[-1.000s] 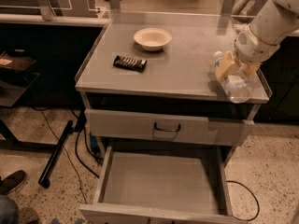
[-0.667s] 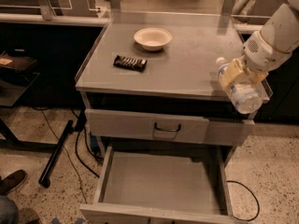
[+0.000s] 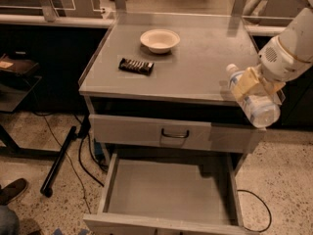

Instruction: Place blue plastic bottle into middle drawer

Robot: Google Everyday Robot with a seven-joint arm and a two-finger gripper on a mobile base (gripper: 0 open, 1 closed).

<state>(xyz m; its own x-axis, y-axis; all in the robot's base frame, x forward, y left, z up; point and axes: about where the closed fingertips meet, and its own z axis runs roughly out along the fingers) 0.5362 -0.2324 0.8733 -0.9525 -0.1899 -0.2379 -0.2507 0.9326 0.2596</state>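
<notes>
The blue plastic bottle [image 3: 255, 103] is a clear bottle with a white cap and pale label. It is held tilted in the air at the right front corner of the cabinet top, cap pointing up-left. My gripper [image 3: 250, 83], with yellowish fingers, is shut on the bottle around its upper body, below the white arm at the right edge. The middle drawer [image 3: 168, 192] is pulled open below, a wide grey drawer with a bare floor. The bottle hangs above and to the right of it.
A white bowl [image 3: 160, 40] and a dark snack bar [image 3: 136, 65] lie on the cabinet top [image 3: 195, 67]. A shut drawer with a dark curved handle [image 3: 175, 133] sits above the open one. Cables and a black bar [image 3: 58, 160] lie on the floor at left.
My gripper has carried the bottle to the right and a little forward, off the cabinet top's surface to past its right front corner.
</notes>
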